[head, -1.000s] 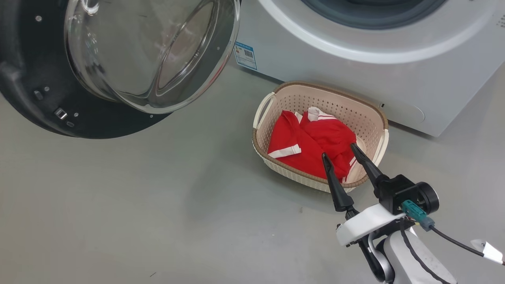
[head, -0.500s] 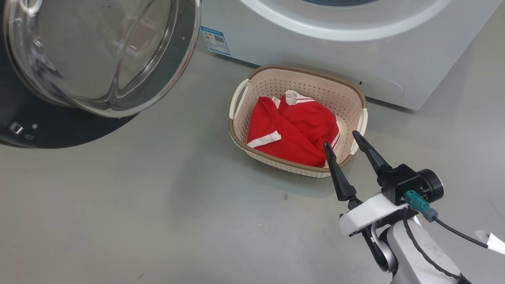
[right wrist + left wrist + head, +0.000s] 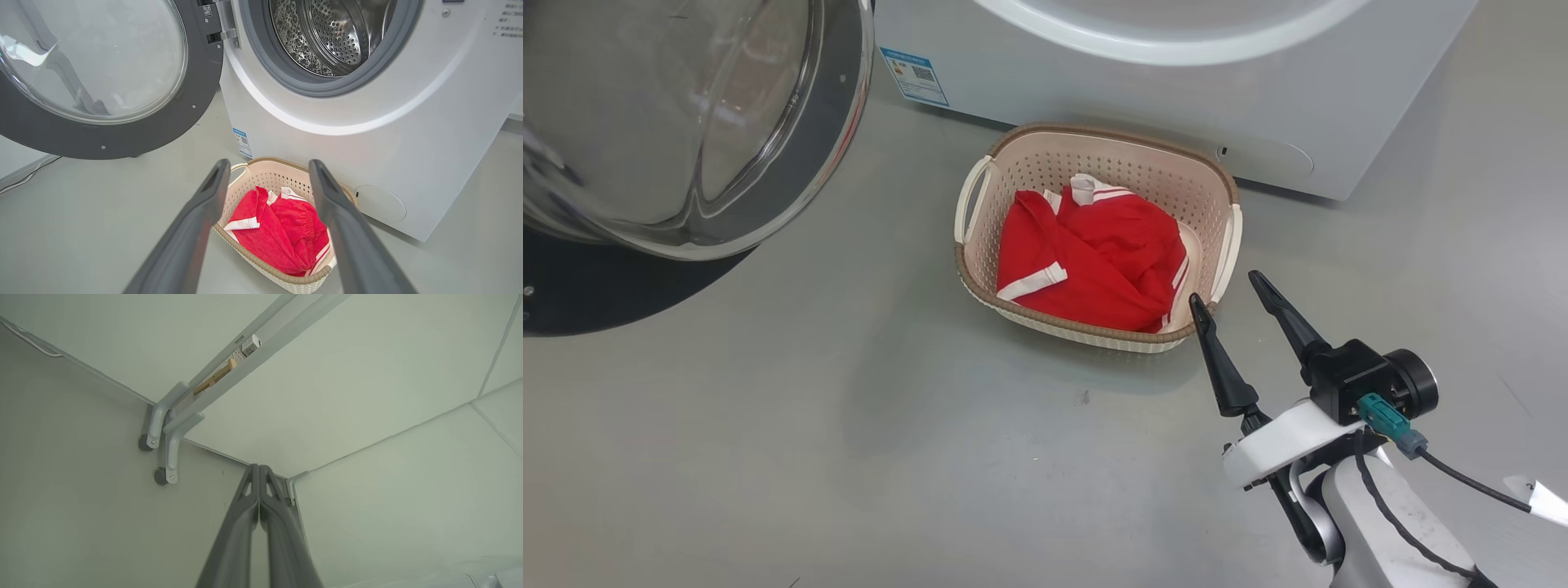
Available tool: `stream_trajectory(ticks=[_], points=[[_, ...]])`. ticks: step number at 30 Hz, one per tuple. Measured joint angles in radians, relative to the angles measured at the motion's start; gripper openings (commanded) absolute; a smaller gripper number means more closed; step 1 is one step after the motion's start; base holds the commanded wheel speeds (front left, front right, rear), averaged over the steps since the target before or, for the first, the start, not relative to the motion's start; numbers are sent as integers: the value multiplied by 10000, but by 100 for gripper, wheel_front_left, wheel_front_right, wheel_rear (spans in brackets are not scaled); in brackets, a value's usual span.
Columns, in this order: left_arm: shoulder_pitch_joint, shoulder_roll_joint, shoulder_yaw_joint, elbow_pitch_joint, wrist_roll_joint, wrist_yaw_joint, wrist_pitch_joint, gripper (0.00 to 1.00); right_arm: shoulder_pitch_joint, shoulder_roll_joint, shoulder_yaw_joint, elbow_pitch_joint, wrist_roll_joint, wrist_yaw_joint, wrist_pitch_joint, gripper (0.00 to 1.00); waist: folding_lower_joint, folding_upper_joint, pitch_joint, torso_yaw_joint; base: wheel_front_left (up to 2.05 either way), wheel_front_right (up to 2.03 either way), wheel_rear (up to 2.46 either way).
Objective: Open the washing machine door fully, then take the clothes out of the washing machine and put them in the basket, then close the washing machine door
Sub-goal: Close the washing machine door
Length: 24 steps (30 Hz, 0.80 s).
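Observation:
The red clothes (image 3: 1094, 257) (image 3: 278, 234) lie in the cream basket (image 3: 980, 171) (image 3: 265, 173) on the floor before the white washing machine (image 3: 1143, 106) (image 3: 408, 134). The washing machine door (image 3: 686, 122) (image 3: 106, 77) stands swung wide to the left, and the steel drum (image 3: 331, 32) looks bare. My right gripper (image 3: 1227, 290) (image 3: 267, 163) hangs open and empty just off the basket's near right corner, fingers pointing at the basket. My left gripper (image 3: 259, 467) is shut on nothing, pointing toward a corner of pale walls and floor.
A grey floor (image 3: 849, 425) spreads around the basket. A blue label (image 3: 915, 75) sits low on the machine's front, a round cap (image 3: 1270, 155) at its lower right. Pale rails on wheeled feet stand by the wall.
The head camera has turned, so door, machine and basket slid left in the picture. My right gripper, still open, has drawn back from over the clothes to just outside the basket.

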Motion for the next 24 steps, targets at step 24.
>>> stream_trajectory(ticks=[24], points=[[-1452, -81, 729, 2738, -800, 115, 1990, 0, -33, 13, -130, 52, 0, -4, 0, 100, -1, 0, -25, -141, 0, 0, 0]])
